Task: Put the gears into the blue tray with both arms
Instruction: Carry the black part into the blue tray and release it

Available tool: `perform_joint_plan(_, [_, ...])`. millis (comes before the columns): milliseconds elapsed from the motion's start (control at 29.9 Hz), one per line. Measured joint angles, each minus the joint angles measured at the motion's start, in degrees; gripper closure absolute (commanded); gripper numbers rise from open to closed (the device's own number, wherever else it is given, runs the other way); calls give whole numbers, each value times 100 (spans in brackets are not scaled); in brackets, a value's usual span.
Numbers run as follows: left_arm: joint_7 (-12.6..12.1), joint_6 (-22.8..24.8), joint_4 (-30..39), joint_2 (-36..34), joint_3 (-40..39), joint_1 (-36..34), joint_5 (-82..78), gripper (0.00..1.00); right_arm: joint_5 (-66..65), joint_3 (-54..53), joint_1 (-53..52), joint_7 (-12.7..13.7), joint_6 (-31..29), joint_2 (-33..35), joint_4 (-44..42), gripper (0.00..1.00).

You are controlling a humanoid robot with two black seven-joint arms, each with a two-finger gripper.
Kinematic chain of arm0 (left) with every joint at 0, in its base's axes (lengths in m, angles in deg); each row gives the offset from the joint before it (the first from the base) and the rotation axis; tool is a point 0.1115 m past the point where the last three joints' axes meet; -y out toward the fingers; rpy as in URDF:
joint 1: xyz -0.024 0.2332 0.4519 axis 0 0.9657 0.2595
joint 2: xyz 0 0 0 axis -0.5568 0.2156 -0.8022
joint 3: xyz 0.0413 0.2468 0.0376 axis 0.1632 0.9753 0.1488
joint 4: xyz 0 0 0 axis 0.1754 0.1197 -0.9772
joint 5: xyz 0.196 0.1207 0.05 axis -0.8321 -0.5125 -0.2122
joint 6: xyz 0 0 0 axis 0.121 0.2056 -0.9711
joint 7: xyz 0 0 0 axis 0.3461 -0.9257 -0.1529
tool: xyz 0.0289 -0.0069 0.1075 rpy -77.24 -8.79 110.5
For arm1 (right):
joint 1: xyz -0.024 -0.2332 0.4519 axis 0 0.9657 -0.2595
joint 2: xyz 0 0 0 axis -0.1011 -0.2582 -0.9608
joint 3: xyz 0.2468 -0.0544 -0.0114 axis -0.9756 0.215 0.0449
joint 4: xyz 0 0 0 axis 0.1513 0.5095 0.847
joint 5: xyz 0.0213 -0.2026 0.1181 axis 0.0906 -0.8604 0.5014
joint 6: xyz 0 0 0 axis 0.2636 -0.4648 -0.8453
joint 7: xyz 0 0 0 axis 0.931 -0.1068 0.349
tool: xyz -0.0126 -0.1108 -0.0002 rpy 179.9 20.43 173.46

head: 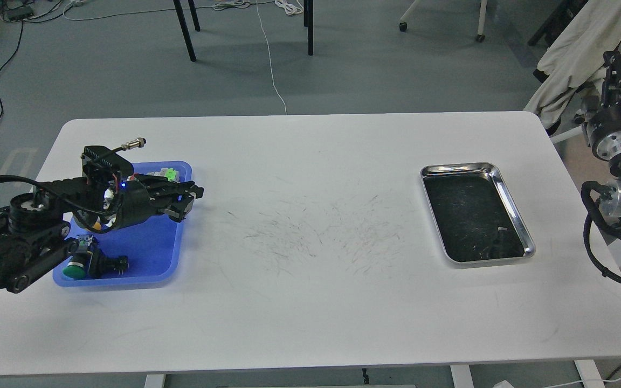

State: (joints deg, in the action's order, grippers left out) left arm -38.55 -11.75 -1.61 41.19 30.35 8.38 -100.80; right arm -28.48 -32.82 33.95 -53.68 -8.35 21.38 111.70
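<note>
Now | left claw (pixel 187 195) over blue tray (pixel 151 258) | no legible writing

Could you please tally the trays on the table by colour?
Blue tray: 1
Steel tray: 1
Total: 2

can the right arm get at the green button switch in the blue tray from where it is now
Probably not. The right gripper is raised off the table's far right edge, the switch lies in the blue tray at the far left, and the left gripper hangs over that tray.
</note>
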Motion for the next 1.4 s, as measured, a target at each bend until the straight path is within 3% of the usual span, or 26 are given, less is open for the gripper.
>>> perform_joint_plan(267, [-2, -107, 5, -504, 3, 151, 69, 91, -32, 0, 0, 0, 0, 13, 7, 5])
perform_joint_plan(735, [-1, -353, 59, -539, 88, 922, 91, 90, -164, 0, -26, 0, 0, 23, 7, 5])
perform_joint_plan(1036, [-2, -379, -17, -564, 83, 999, 118, 86, -185, 0, -18, 0, 0, 10, 7, 5])
perform_joint_plan(1236, [-2, -379, -22, -566, 83, 1016, 156, 65, -185, 0, -18, 0, 0, 14, 7, 5])
perform_joint_plan(1403, [-2, -365, -24, -567, 85, 1029, 321, 60, -192, 0, -18, 0, 0, 14, 7, 5])
